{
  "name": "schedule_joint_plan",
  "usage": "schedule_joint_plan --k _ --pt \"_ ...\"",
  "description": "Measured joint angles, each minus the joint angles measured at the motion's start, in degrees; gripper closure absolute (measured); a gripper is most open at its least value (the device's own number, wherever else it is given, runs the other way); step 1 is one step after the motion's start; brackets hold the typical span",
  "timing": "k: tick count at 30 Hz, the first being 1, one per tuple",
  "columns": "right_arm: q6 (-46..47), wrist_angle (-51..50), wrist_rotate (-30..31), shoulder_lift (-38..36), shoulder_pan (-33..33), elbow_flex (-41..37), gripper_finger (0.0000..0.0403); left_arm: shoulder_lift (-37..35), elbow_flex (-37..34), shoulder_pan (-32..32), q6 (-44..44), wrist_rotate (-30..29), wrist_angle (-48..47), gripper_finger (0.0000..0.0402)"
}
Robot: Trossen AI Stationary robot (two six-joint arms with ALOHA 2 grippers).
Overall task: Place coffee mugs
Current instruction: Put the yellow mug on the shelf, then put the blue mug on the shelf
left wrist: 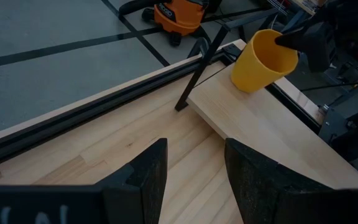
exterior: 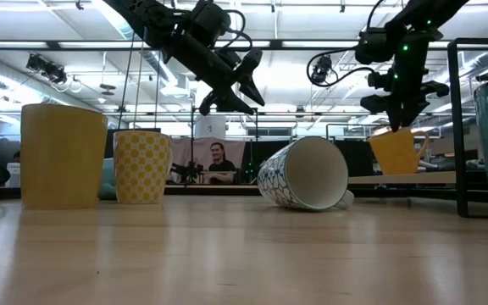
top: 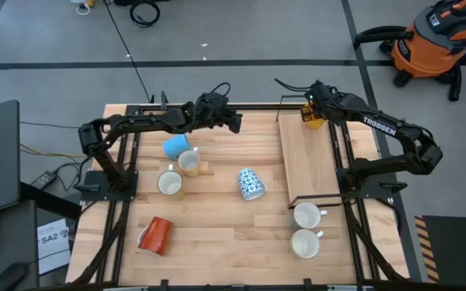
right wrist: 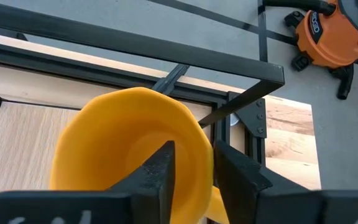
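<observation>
An orange-yellow mug (top: 313, 118) (left wrist: 263, 60) stands tilted at the far end of the raised wooden shelf (top: 307, 166). My right gripper (right wrist: 194, 177) (top: 309, 108) is at its rim, one finger inside and one outside, the jaws a little wider than the wall. My left gripper (left wrist: 194, 180) (top: 235, 121) hangs open over the table's far middle, clear of everything. On the table lie a blue-and-white patterned mug (top: 251, 183) on its side, a light blue mug (top: 175, 146), two cream mugs (top: 188, 162) (top: 169, 183), a red-orange mug (top: 155, 235) and two mugs white inside, at least one of them teal outside. My right gripper straddles the yellow mug's rim wall (right wrist: 204, 155), slanting down from above. The outer finger (right wrist: 235, 177) lies against the wall; a narrow gap shows between the inner finger (right wrist: 160, 177) and the wall. The mug leans, its base edge (left wrist: 244, 84) on the shelf.
The shelf has a thin black metal frame with posts (left wrist: 194, 81) at its corners. Most of the shelf's board nearer than the yellow mug is bare wood. An orange shop vacuum (top: 435, 40) stands on the floor beyond the table's far right corner.
</observation>
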Motion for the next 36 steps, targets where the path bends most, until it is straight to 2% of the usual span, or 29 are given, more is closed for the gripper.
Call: schedule_joint_plan --k 5,32,36 --pt "0.02 0.00 0.02 0.00 0.00 0.00 0.0271 -0.01 0.00 -0.01 0.01 0.00 0.00 0.0235" --pt "1.55 3.85 2.67 0.00 0.00 0.00 0.0270 0.01 0.01 -0.01 0.01 0.00 0.00 0.0235" --pt "1.51 3.85 2.59 0.00 0.00 0.00 0.0270 0.01 0.01 -0.01 2.86 -0.01 0.00 0.0235"
